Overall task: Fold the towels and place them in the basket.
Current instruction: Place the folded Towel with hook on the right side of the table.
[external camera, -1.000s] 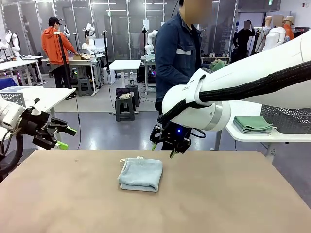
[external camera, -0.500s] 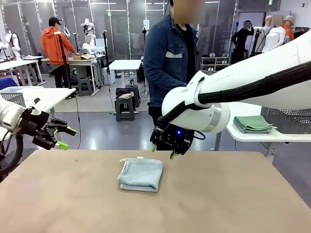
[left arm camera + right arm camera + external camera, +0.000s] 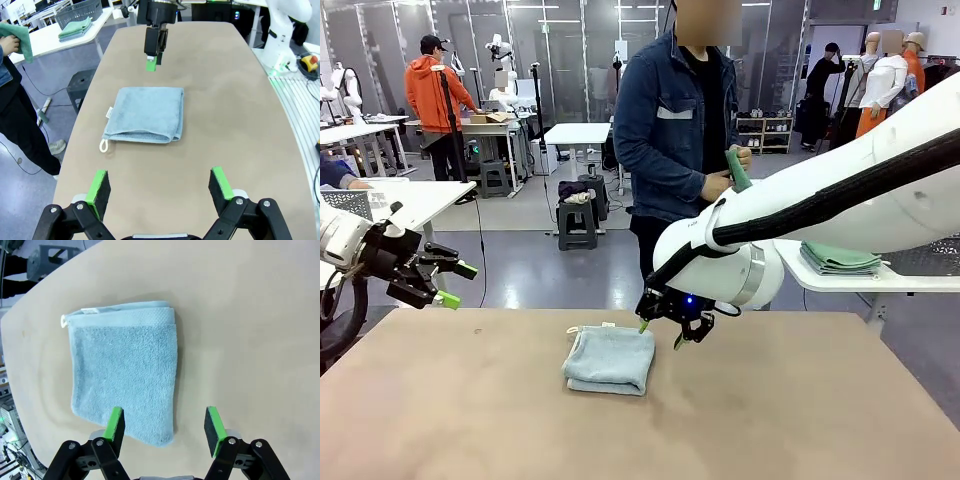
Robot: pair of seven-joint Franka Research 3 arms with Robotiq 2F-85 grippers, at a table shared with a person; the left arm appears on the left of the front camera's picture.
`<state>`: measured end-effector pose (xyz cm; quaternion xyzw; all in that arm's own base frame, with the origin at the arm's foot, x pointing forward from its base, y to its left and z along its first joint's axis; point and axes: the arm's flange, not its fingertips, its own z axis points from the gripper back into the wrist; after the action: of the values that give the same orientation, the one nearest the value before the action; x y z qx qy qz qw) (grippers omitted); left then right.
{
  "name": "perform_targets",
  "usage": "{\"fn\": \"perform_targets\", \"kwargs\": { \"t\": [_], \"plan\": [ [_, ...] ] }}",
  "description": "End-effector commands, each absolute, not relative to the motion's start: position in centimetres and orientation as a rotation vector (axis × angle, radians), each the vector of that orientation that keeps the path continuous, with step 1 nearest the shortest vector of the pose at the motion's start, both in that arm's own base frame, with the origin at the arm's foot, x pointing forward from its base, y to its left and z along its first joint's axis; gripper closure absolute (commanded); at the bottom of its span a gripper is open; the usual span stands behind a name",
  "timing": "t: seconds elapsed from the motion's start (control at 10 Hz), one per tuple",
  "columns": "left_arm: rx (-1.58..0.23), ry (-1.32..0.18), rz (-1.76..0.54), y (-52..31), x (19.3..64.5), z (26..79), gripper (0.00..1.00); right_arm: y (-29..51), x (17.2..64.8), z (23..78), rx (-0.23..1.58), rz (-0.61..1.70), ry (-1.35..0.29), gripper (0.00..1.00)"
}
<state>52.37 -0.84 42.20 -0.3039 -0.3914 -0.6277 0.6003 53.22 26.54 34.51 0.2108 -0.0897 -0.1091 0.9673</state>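
Blue towel (image 3: pixel 610 360), one, folded near the table's (image 3: pixel 770 420) far edge; right gripper (image 3: pixel 660 334) points down over its corner, open; left gripper (image 3: pixel 457 285) open.

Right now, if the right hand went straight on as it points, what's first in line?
The right hand would likely meet the blue towel first: it straddles the towel's edge, half over bare table; depth unclear.

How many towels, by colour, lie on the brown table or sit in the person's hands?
Folded pale blue-grey terry towel on the table: 1
Mid green terry towel in the person's hands: 1
Total: 2
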Motion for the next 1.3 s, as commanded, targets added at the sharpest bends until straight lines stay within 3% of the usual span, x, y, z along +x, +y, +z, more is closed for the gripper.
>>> {"fn": "perform_targets", "kwargs": {
  "t": [0.0,0.7,0.8,1.2],
  "plan": [
    [-0.701,-0.909,-1.457,-0.9,52.2,42.4,0.00,26.3,53.7,33.3,0.469,-0.204,-0.178,0.19],
    [-0.701,-0.909,-1.457,-0.9,52.2,42.4,0.00,27.5,55.5,30.0,0.435,-0.184,-0.132,0.19],
    [-0.701,-0.909,-1.457,-0.9,52.2,42.4,0.00,27.8,55.8,29.6,0.440,-0.184,-0.123,0.39],
    [-0.701,-0.909,-1.457,-0.9,52.2,42.4,0.00,28.4,56.1,29.0,0.451,-0.178,-0.140,0.39]
  ]
}}
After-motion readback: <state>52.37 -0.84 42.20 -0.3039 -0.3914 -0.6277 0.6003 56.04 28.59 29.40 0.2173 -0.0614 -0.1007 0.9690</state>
